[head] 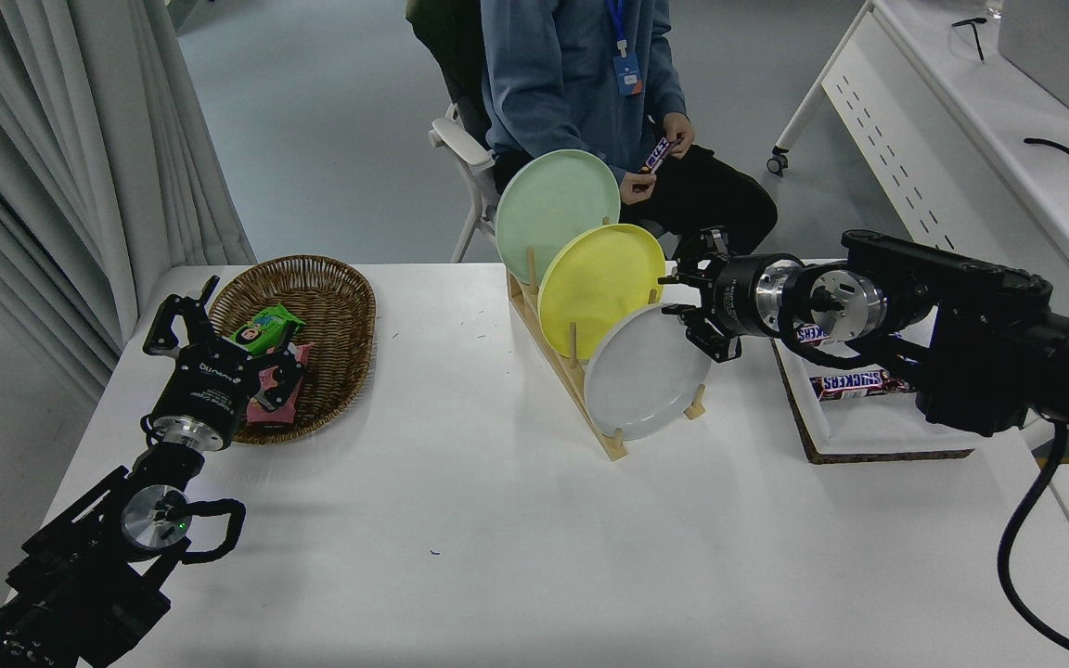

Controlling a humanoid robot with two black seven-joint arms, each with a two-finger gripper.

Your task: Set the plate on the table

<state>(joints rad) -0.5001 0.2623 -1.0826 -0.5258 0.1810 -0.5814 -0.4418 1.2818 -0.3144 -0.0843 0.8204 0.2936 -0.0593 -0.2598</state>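
The pale grey plate [641, 380] stands on edge in the front slot of a wooden rack [611, 443] on the white table [497, 529]. My right gripper [700, 301] reaches in slanting down from the right and sits at the plate's upper right rim. Its fingers are spread, one above the rim and one below, and I see no grip on the plate. Over at the lower left, the left gripper [224, 339] is parked open beside the basket.
A yellow plate [595, 283] and a mint-green plate [553, 199] stand behind in the same rack. A wicker basket [335, 278] holds snack packs at the left. A tray [869, 427] with chocolate bars lies under my right arm. A seated person [572, 74] holds a bar.
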